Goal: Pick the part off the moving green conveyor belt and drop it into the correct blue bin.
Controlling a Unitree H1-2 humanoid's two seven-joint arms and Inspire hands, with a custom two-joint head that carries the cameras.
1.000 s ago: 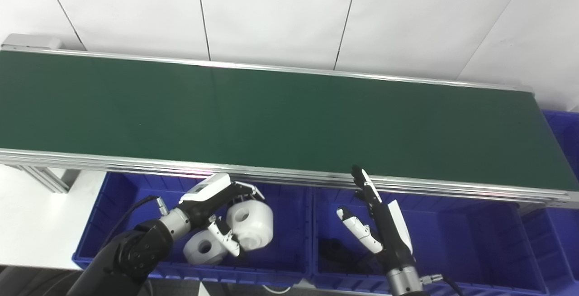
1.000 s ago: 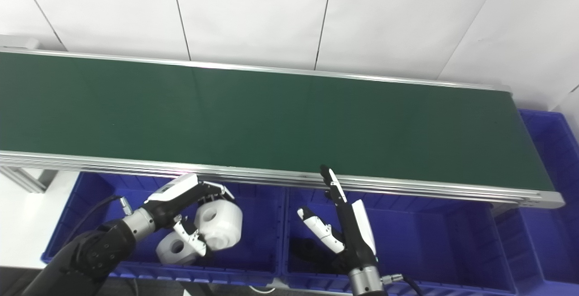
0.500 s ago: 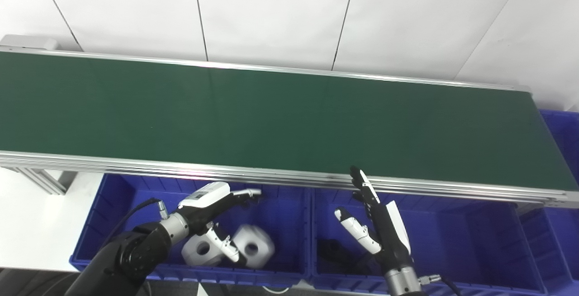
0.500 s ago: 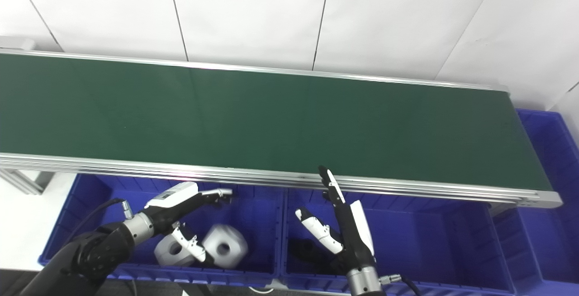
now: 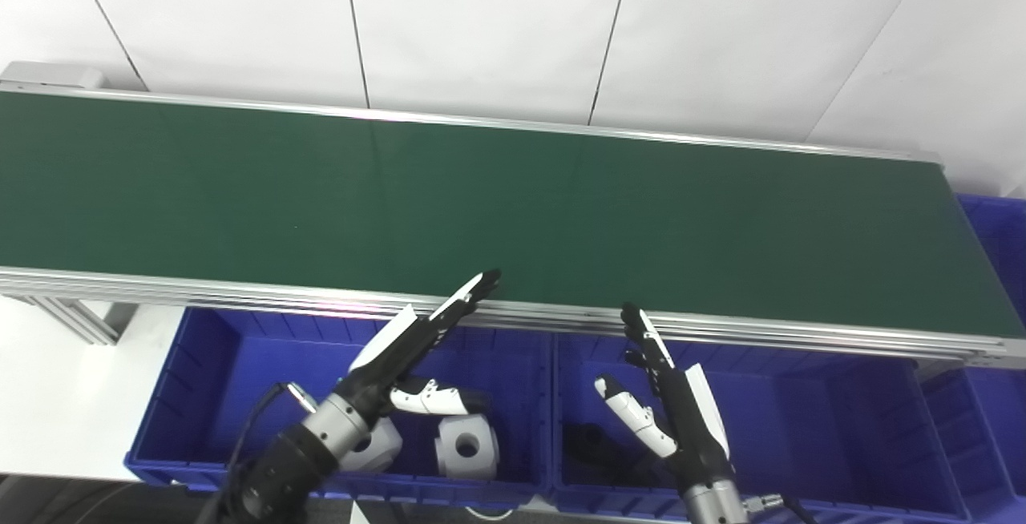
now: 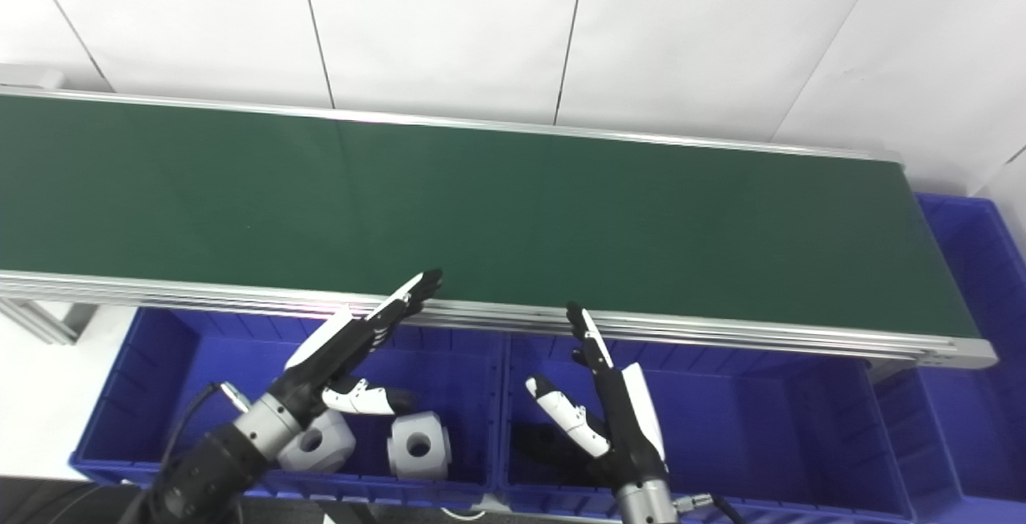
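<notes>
The green conveyor belt (image 5: 513, 195) runs across the view and carries no part. Two white block parts with round holes (image 5: 467, 447) (image 5: 370, 449) lie in the left blue bin (image 5: 208, 364) below the belt's near rail. My left hand (image 5: 413, 340) is open and empty, fingers stretched up over that bin toward the rail. My right hand (image 5: 665, 392) is open and empty, fingers pointing up over the middle blue bin (image 5: 801, 412). A dark part (image 5: 589, 444) lies in the middle bin beside the right hand.
A third blue bin (image 5: 998, 243) stands at the belt's right end. The belt's aluminium rail (image 5: 240, 292) runs just above the bins. A white wall is behind, and a white floor patch (image 5: 56, 396) lies at the left.
The left hand let go of the white part, which dropped into the left bin beside the other one. The hand then opened flat and rose toward the rail. The right hand stayed put.
</notes>
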